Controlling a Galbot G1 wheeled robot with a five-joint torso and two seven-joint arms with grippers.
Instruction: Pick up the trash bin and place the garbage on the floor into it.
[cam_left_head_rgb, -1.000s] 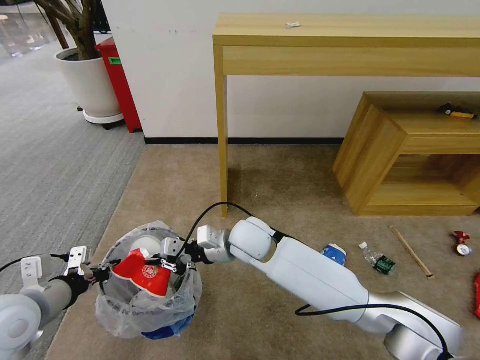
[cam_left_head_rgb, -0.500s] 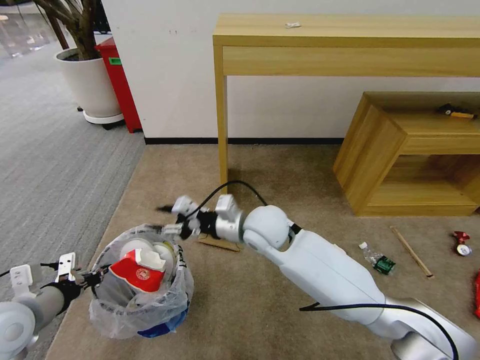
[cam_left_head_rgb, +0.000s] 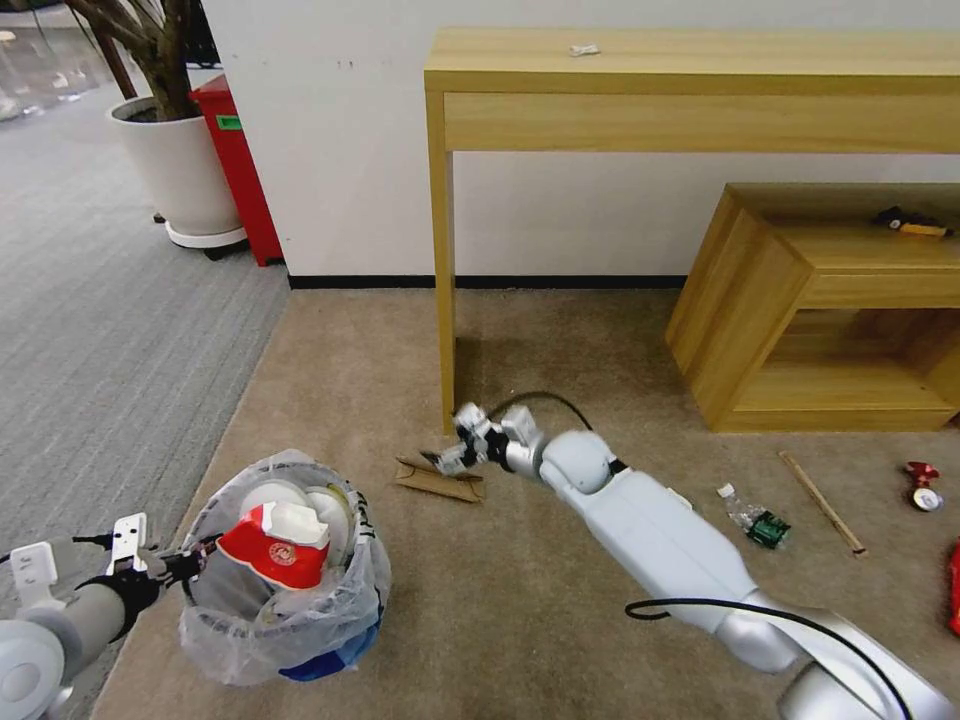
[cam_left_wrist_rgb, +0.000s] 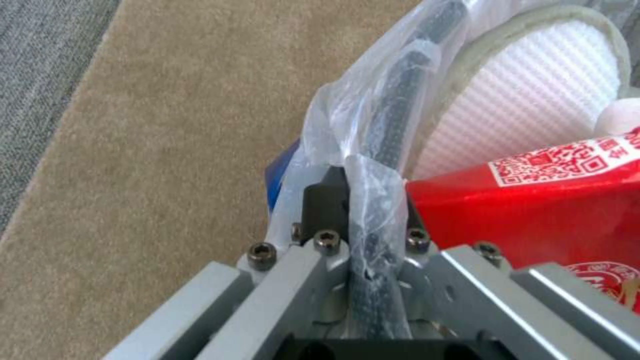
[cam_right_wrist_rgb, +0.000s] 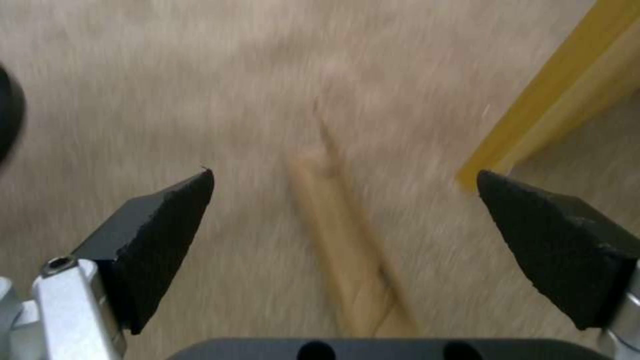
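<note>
The left gripper (cam_left_head_rgb: 185, 563) pinches the bin (cam_left_head_rgb: 285, 570) by its rim, holding it off the floor (cam_left_head_rgb: 560, 610) so litter can drop in. The right gripper (cam_left_head_rgb: 452, 457), fingers spread, hangs over what looks like the cardboard (cam_left_head_rgb: 438, 481), seemingly lined up to straddle it.

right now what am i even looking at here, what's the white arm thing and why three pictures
It is a two-armed wheeled robot tidying litter off a beige carpet. The wide picture comes from its head; the other two come from cameras on its wrists. The left claw is shut on the rim of a small blue trash bin, lined with a plastic bag and already holding a red-white cup and white insoles. The right claw hangs open over a piece of cardboard. A small bottle, a stick and a red valve with a round gauge lie on the carpet.
</note>
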